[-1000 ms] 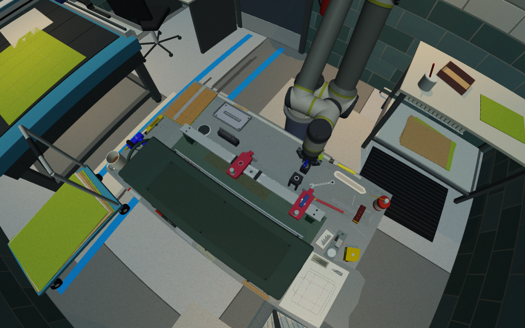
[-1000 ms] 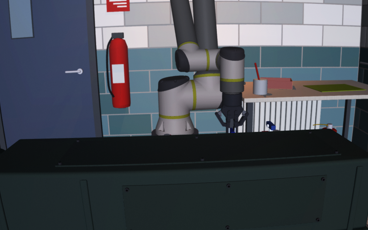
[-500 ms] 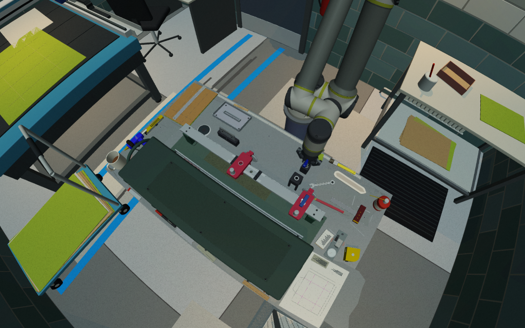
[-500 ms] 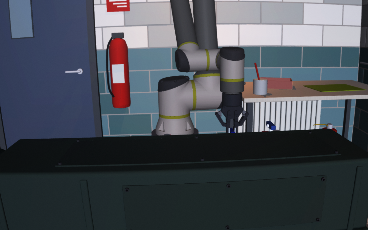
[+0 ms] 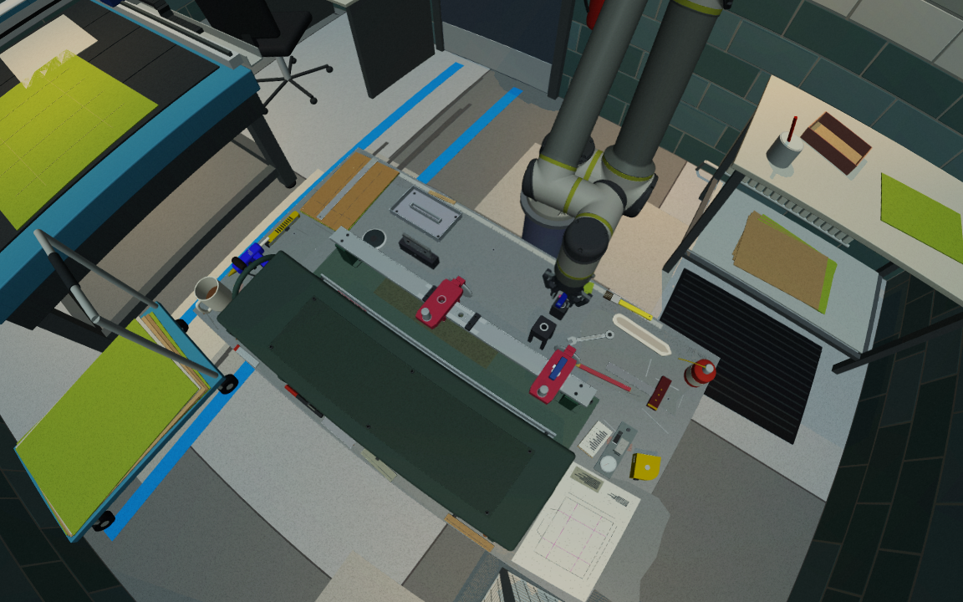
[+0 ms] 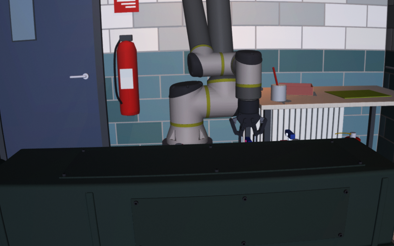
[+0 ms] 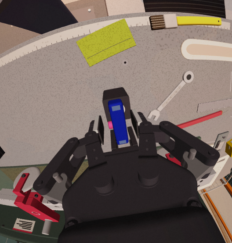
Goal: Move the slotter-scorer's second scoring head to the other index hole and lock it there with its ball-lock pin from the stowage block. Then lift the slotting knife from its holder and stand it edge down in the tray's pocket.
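Note:
The ball-lock pin's blue handle (image 7: 118, 121) stands between my fingers, with a pink part showing at its left side. Behind it sits the black stowage block (image 7: 115, 99), also seen on the grey table (image 5: 543, 329). One red scoring head (image 5: 553, 372) with a blue handle sits on the rail near the right end. Another red scoring head (image 5: 440, 301) sits further left on the rail. The black knife holder (image 5: 419, 250) lies at the far left of the table. The grey tray (image 5: 426, 213) with its slot lies beyond it. My gripper (image 7: 117, 128) (image 5: 561, 305) is open around the blue handle.
Behind the work lie a yellow-handled brush (image 7: 185, 22), a green card (image 7: 106, 42) and an oval dish (image 7: 210, 49). A spanner (image 7: 170, 98) and a red pencil (image 7: 199, 119) lie to the right. The dark green machine cover (image 5: 395, 397) runs along the front.

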